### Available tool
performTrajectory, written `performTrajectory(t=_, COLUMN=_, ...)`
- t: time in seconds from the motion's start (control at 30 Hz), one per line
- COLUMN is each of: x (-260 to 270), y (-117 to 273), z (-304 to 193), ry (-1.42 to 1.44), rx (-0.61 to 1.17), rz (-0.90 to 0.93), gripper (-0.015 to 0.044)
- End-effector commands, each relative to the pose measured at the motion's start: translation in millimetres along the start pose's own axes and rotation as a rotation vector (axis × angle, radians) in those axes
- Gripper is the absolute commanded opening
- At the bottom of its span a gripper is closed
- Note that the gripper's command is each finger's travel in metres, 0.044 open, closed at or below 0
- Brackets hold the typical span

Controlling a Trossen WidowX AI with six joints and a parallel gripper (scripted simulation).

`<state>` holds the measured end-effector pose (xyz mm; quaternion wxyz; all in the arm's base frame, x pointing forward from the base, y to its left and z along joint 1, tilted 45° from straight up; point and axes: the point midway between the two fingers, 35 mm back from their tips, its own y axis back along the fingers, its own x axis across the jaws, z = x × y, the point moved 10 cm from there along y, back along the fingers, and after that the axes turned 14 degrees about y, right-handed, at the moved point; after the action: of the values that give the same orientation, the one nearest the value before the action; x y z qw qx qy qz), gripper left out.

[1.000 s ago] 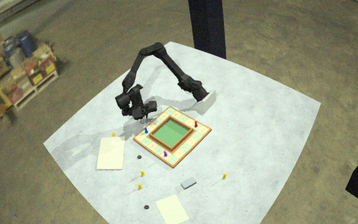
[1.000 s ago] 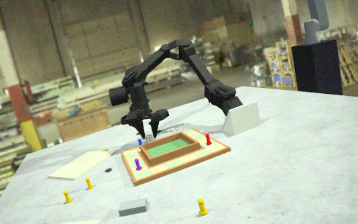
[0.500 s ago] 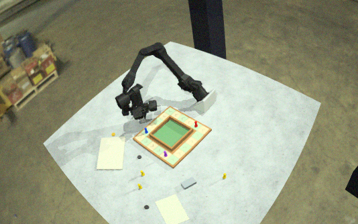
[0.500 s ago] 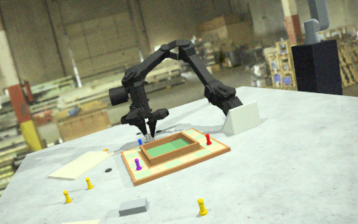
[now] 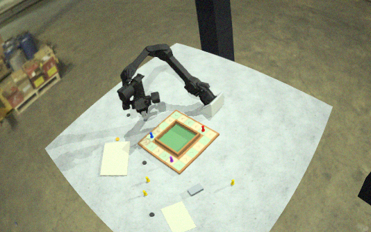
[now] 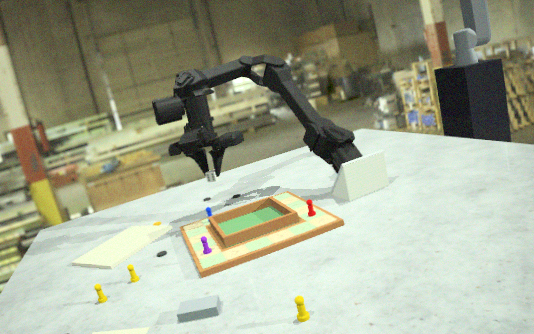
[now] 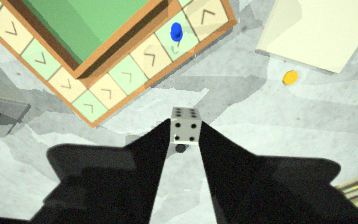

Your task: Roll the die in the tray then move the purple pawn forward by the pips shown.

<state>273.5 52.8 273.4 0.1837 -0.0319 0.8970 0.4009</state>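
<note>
My gripper [image 6: 211, 175] [image 7: 184, 123] is shut on the white die [image 6: 211, 177] [image 7: 185, 131]. It holds the die above the table, beyond the board's edge on the blue pawn's side. In the wrist view one die face shows four pips and another shows six. The square tray [image 5: 178, 153] [image 6: 256, 231] with a green floor sits in the middle of the board; no die shows in it. The purple pawn [image 5: 171, 159] [image 6: 205, 245] stands upright on the board's track [image 5: 185, 158] [image 6: 251, 245]. Arrows on the squares show in the wrist view.
The blue pawn [image 5: 151, 135] [image 6: 209, 212] [image 7: 176, 32] and red pawn [image 5: 203, 128] [image 6: 311, 208] stand on the track. Several yellow pawns, a grey block [image 5: 195, 189] [image 6: 199, 308], dark discs, a yellow disc [image 5: 117, 139] [image 7: 290, 77] and cream sheets [image 5: 115, 158] lie around the board.
</note>
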Motion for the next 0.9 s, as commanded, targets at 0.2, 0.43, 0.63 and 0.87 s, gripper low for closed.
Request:
performTrajectory(t=0.2, x=5, y=36, z=-1, ry=0.040, rx=0.002, rz=-0.015, gripper=0.0000)
performTrajectory(t=0.43, x=18, y=26, z=52, ry=0.219, rx=-0.010, rz=0.001, gripper=0.0000)
performTrajectory(t=0.63, x=44, y=14, z=105, ry=0.414, rx=-0.012, rz=0.016, gripper=0.0000)
performTrajectory(t=0.87, x=85, y=-2, z=157, ry=0.637, rx=0.000, rz=0.032, gripper=0.0000)
